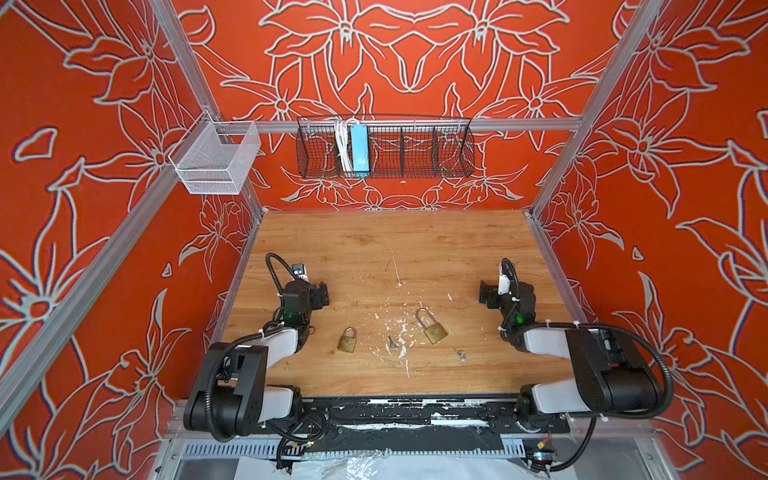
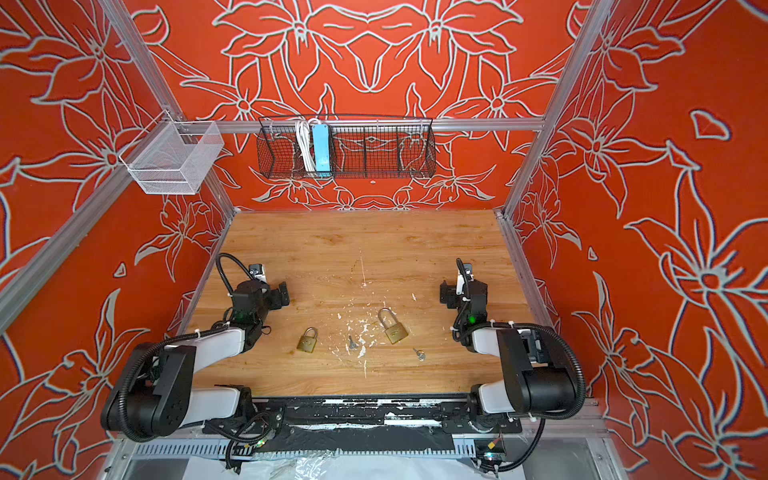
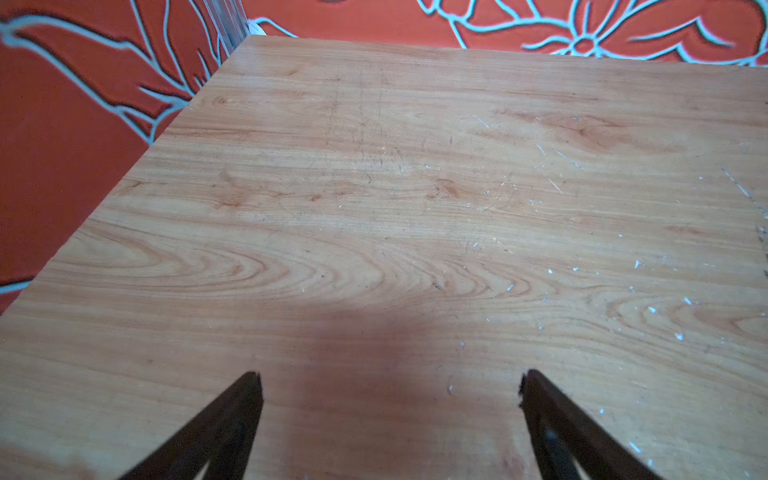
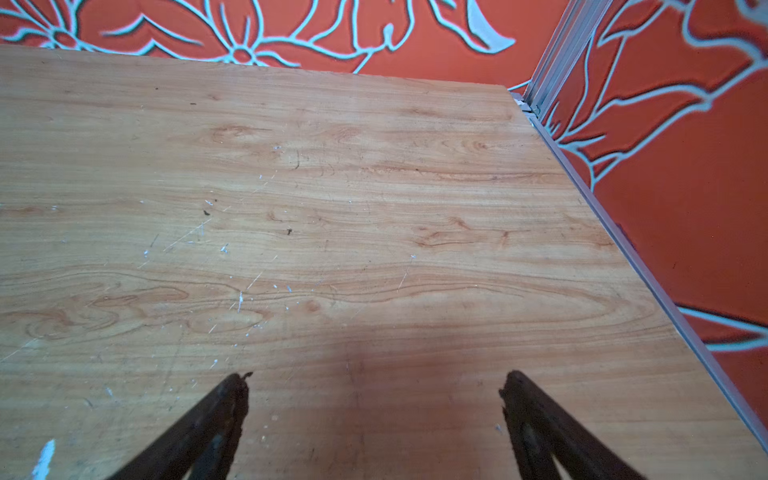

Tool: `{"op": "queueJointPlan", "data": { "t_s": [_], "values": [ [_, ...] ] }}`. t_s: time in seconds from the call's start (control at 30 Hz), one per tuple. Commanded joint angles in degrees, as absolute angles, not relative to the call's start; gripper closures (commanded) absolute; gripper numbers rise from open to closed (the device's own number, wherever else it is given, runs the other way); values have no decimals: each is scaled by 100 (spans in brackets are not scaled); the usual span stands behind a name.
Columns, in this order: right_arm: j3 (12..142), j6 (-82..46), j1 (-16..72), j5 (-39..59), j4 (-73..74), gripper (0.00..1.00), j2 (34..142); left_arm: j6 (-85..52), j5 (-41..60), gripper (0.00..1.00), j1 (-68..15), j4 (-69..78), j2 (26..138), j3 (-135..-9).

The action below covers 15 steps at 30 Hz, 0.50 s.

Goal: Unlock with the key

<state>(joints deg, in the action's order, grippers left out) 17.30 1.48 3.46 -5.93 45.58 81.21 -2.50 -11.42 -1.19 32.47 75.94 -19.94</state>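
The wooden desk (image 1: 386, 249) is boxed by red walls (image 1: 104, 232) on 3 sides, and its far half lies bare. The left hand (image 3: 390, 378) and right hand (image 4: 374, 378) hang near the side edges, fingers wide apart, holding nothing. Between them, toward the near edge, lie the short padlock (image 1: 348, 340) and the long-shackled padlock (image 1: 432, 328). The middle key (image 1: 391, 343) lies between the padlocks, and the right key (image 1: 460, 354) lies near the long-shackled one.

We see two brass padlocks lying flat on the tabletop (image 1: 374, 249): a small padlock (image 1: 347, 340) with its shackle toward 12 o'clock and, at its 3 o'clock, a long-shackle padlock (image 1: 434, 330) tilted with its shackle toward 11 o'clock. Both shackles look seated. A silver key (image 1: 392, 343) lies between them, and a second key (image 1: 460, 354), on a ring, lies at 4 o'clock from the long-shackle padlock, apart from it.
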Motion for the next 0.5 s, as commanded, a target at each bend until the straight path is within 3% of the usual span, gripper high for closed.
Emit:
{"op": "queueJointPlan", "data": {
  "t_s": [0.0, 0.47],
  "values": [
    [1871, 167, 318, -517, 4535, 2, 8104, -229, -1171, 3, -149, 3236, 7624, -2101],
    [1925, 123, 240, -394, 4465, 2, 8123, -229, -1099, 3, -114, 3212, 7629, -2118]
  ]
}}
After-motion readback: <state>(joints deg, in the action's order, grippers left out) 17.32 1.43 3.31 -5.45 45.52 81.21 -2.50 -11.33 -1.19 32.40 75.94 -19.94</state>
